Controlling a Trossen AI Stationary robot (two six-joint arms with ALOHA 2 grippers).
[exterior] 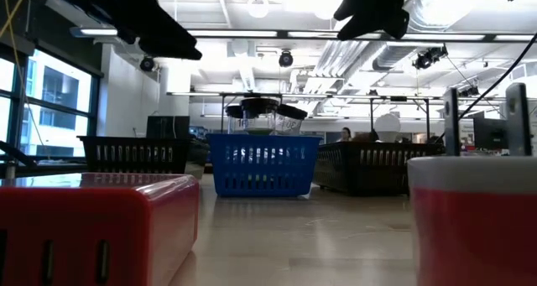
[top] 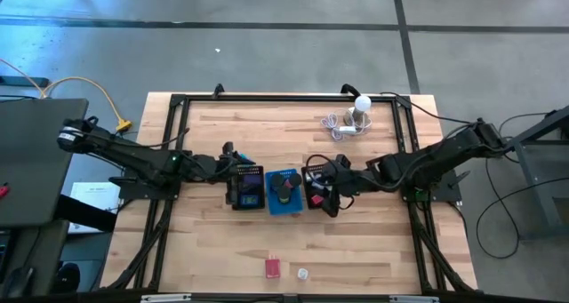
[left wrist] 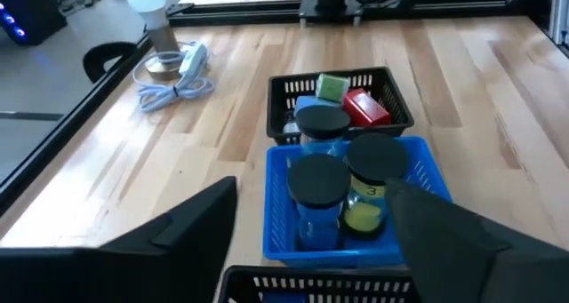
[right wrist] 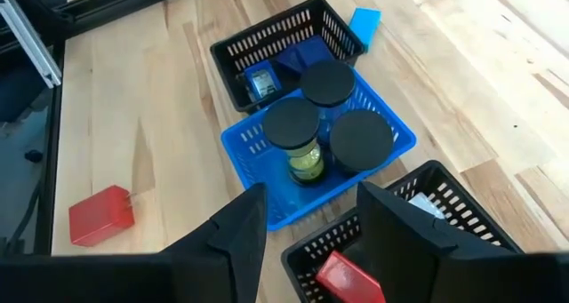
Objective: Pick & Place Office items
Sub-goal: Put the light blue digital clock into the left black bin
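Red block [exterior: 92,223] sits closest in the low view, lying on my table [top: 213,241] near its front edge, well apart from everything else. Just beside it lies a small white-and-red plug adapter.

At mid-table three baskets stand in a row, touching or nearly so. In the middle, the blue basket [left wrist: 277,196] holds three upright jars with black lids [right wrist: 329,83], one showing yellow contents. On my left, a black mesh basket [right wrist: 236,59] carries a small blue item [right wrist: 259,81], and a teal block [right wrist: 364,23] lies on the wood just beside that basket. On my right, the other black basket [left wrist: 280,94] holds a red block [left wrist: 366,109] and a green block [left wrist: 332,87].

My left claw [top: 233,154] hangs over the left black basket, fingers spread and gripping nothing. My right claw [right wrist: 307,227] hovers over the right black basket, fingers apart and empty.

Farther back, a white bulb [top: 361,105] with its coiled cable [left wrist: 173,88] rests near the far edge.
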